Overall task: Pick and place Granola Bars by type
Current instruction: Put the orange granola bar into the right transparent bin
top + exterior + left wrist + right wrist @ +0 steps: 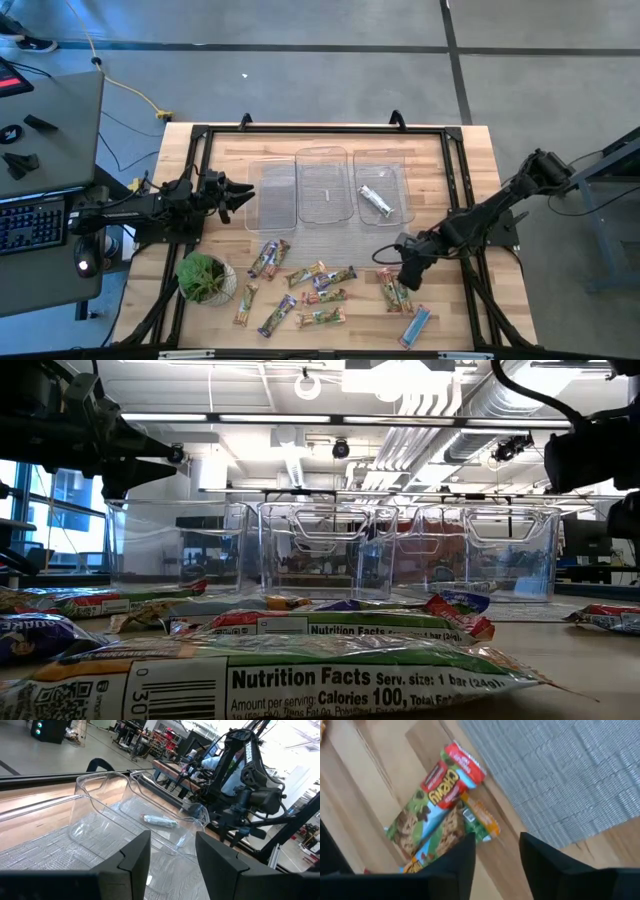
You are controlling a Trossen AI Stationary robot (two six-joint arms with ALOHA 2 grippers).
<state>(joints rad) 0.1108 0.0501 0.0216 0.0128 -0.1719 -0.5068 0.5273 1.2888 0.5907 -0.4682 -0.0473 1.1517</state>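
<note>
The right end effector (405,268) hangs over the near right part of the table (480,170), its two dark fingers (454,865) spread apart with nothing between them. Directly below it lie two overlapping granola bars (437,817), one with a red end and a chewy label, the other green with an orange end, on bare wood just beside the edge of a grey woven mat (560,775). A blue bar (417,324) lies a little nearer the table's front edge.

The left end effector (243,193) waits at the far left, fingers apart and empty, beside the first of three clear trays (325,160) that stand in a row on the mat. The tray farthest from it holds a single silvery bar (376,201); the other two look empty.

The remaining bars (310,285) are scattered across the front of the table, between the right end effector and a potted plant (205,277). Beyond the table, the low view shows a workshop with ceiling ducts and strip lights.
</note>
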